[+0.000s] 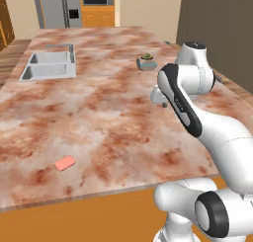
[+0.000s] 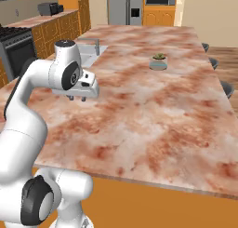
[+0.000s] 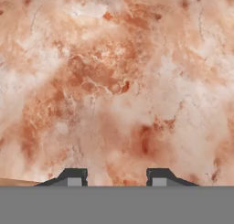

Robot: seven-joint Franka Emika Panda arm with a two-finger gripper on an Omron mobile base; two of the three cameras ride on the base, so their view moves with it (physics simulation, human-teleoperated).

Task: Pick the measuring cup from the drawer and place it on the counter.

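The marbled reddish-brown and cream counter spreads wide in front of me, also seen in the right base view as counter and close up as counter in the hand view. My gripper hangs a little above its near part, pointing down, also seen as gripper. In the hand view the gripper is open, its two fingertips apart with nothing between them. The measuring cup and the drawer are out of view.
A flat pink block lies near the counter's front left. A grey-blue bowl with a green plant stands further back. The grey double sink is at the far left. A black stove stands beyond.
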